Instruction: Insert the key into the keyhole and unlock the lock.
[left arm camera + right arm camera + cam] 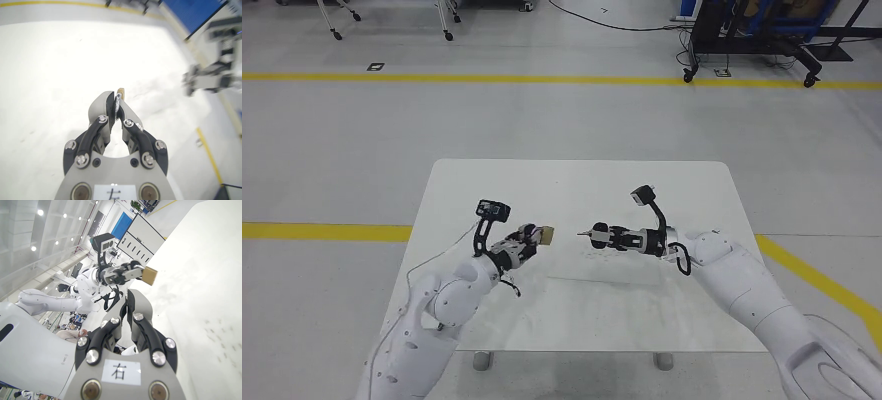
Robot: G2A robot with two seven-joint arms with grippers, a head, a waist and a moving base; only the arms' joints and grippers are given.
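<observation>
A brass padlock (546, 236) hangs above the middle of the white table (572, 185), and my left gripper (531, 239) is shut on its silver shackle. In the left wrist view the shackle (117, 103) sits between the black pads and a bit of the padlock's brass body (121, 92) pokes out past the left gripper (116, 98). My right gripper (599, 237) faces it from a short gap away, shut on a small key (586, 234) whose tip points at the lock. The right wrist view shows the right gripper (127, 295) with its pads together and the padlock (149, 275) just beyond.
The table's bare top (198, 279) carries only faint scuff marks. A yellow floor line (322, 231) runs past both sides of the table. Dark equipment stands (762, 40) are far behind.
</observation>
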